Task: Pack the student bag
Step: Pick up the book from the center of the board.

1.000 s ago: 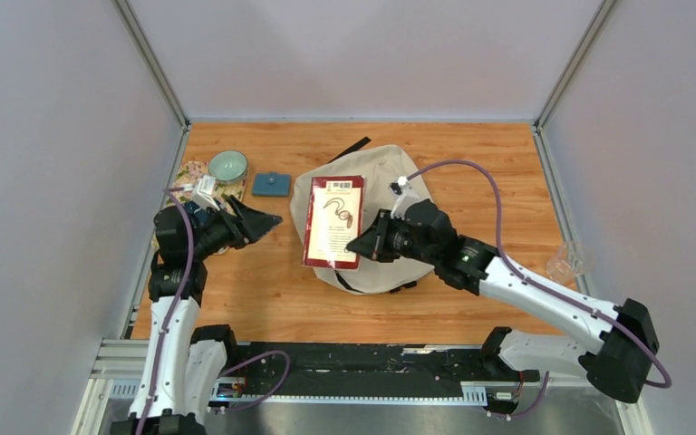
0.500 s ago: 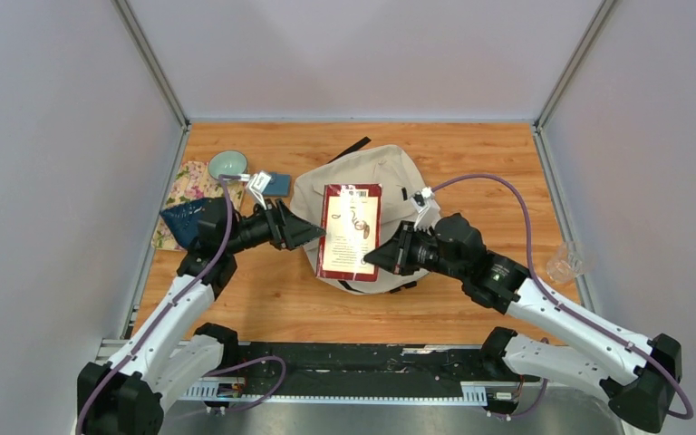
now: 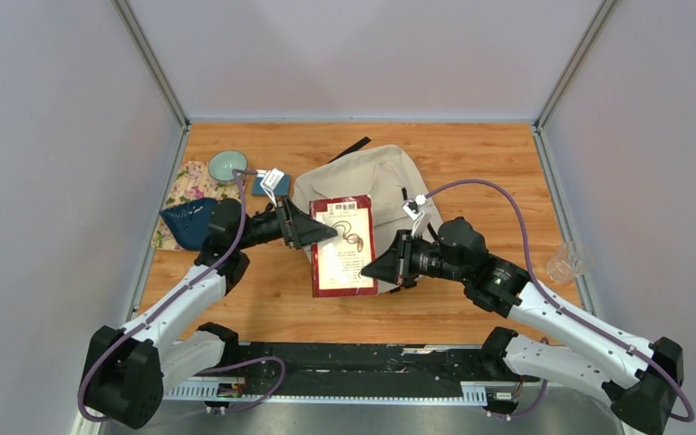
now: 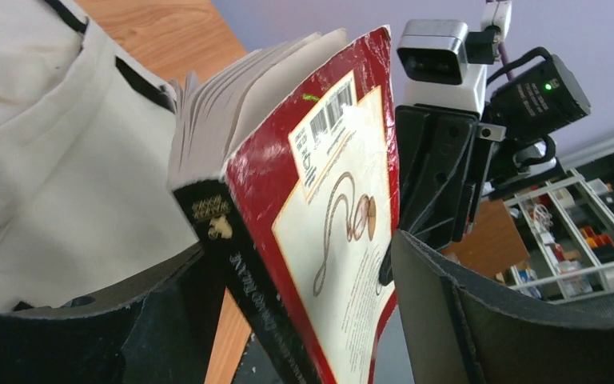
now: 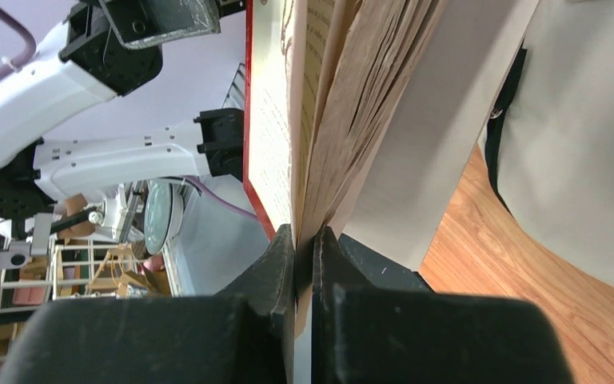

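Right end effector [image 3: 367, 268] pinching red book [image 3: 344, 246], barcode [image 4: 325, 128] on cover

Wooden tabletop [image 3: 263, 299]; pale grey walls [image 3: 362, 54]; metal corner posts [image 3: 150, 59].

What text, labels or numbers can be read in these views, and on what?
No text reads clearly.
Barcode on the book cover: digits too small.
Book's spine: light lettering, blurred and tilted, unreadable.
Cover print in the right wrist view: too small.
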### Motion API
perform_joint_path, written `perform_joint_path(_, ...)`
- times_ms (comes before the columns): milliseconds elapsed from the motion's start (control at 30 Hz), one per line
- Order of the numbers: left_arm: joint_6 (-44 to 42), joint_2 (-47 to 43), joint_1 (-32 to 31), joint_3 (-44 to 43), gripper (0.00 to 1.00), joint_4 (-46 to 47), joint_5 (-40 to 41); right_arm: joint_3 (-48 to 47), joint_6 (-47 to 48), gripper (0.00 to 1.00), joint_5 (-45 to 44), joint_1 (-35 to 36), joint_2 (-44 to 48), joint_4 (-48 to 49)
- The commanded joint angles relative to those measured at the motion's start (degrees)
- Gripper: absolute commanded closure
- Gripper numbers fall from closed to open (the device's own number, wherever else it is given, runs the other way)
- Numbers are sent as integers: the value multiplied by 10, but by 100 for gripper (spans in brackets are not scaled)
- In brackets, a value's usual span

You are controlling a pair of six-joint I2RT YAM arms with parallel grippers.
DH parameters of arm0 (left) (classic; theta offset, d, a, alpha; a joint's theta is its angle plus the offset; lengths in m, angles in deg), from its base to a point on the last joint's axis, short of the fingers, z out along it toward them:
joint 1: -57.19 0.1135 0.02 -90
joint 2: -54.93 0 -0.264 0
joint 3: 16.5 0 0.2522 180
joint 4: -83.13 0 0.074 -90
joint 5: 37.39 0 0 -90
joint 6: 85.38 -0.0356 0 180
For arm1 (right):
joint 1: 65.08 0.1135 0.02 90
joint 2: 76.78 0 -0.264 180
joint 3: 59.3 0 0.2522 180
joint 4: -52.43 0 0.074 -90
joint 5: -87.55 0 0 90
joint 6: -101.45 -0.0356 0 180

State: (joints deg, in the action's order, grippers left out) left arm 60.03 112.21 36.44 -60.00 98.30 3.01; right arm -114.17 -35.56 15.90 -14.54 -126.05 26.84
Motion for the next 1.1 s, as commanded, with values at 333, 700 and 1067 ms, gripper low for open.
perform_joint_path(333, 83, 31, -17, 14, 83, 164, -76, -39, 80, 100, 71, -12, -26, 32)
perform_joint_path(700, 41, -17, -17, 33, 100, 69, 53, -48, 29, 19, -249, -14, 38, -209)
perform_joint_path(1067, 244, 30, -22, 95, 100, 339, 257, 148, -157, 18, -118, -5, 146, 64)
